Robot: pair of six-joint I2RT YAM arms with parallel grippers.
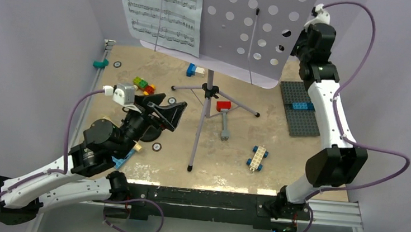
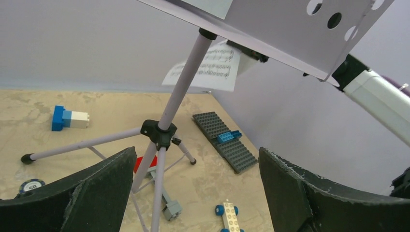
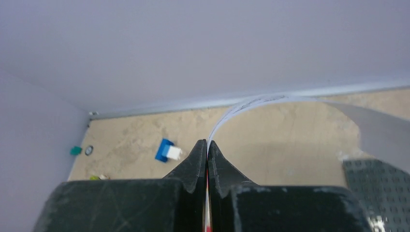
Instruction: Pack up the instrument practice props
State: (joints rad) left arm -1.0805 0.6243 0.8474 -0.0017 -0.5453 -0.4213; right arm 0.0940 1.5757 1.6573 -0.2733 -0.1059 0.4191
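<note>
The lilac perforated music stand stands on its tripod in the middle of the table. A white sheet-music page lies on its desk at the left. My right gripper is raised at the desk's right edge and is shut on a thin white sheet-music page that curves away from it. Its fingers are hidden behind the desk in the top view. My left gripper is open and empty, raised and left of the tripod pole. The microphone and the black mic stand are out of view.
A grey studded plate with a blue brick lies at the right. A wheeled brick car, a red and grey brick piece, a blue-white brick, coloured bricks and small round discs lie around the tripod legs.
</note>
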